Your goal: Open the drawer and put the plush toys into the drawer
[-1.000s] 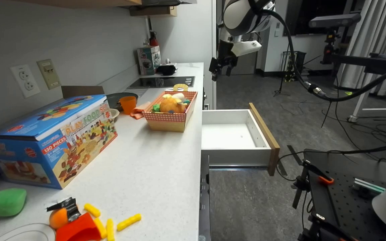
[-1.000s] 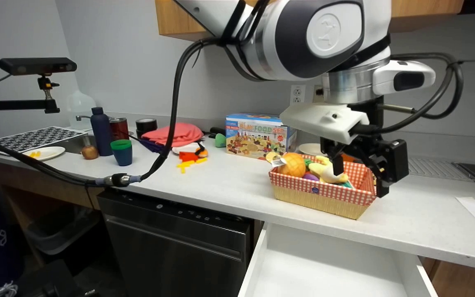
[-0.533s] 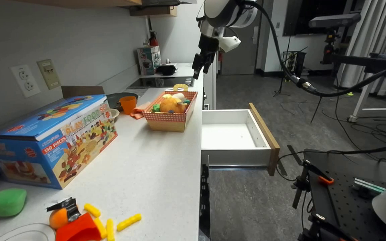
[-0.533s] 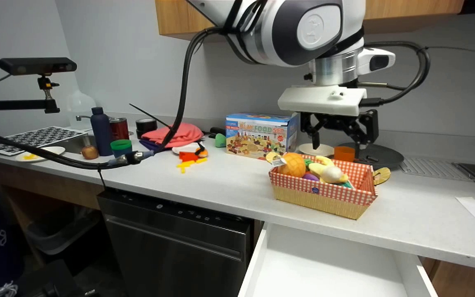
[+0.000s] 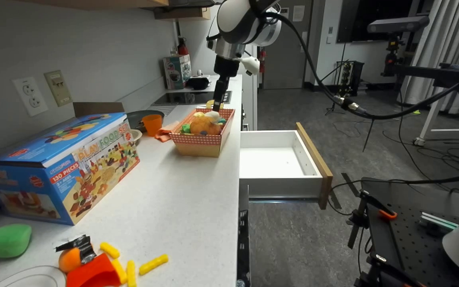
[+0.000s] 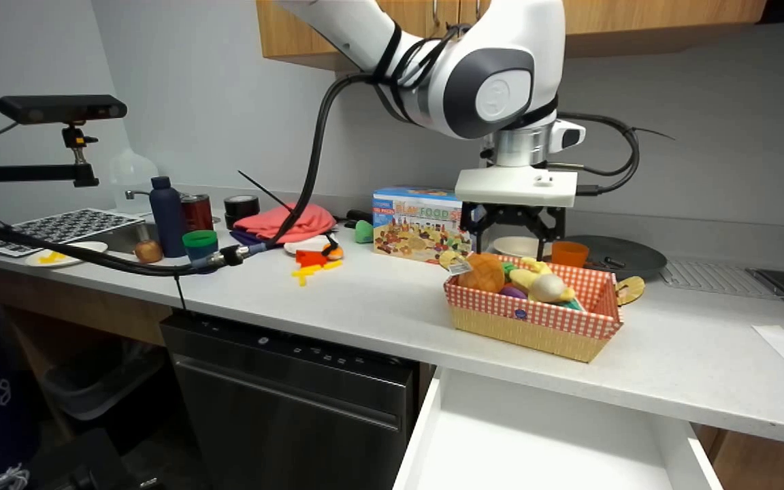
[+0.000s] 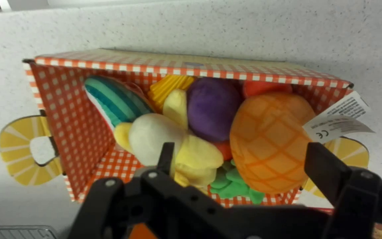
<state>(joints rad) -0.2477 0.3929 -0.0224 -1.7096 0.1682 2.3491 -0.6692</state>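
While the drawer stood open, lower right, the spread tool hung over the toys, likely to get one; next it needed to dip and pinch.

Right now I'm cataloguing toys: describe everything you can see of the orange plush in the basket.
The orange plush is a rounded lump of soft-looking fabric crossed by a pineapple lattice. A white printed tag, apparently its own, sticks out beside it. It rests in the checked basket, at the end nearer the Play Food Set box, seemingly against the purple plush and partly covering a red toy. Whether the green piece belongs to it, I cannot tell.
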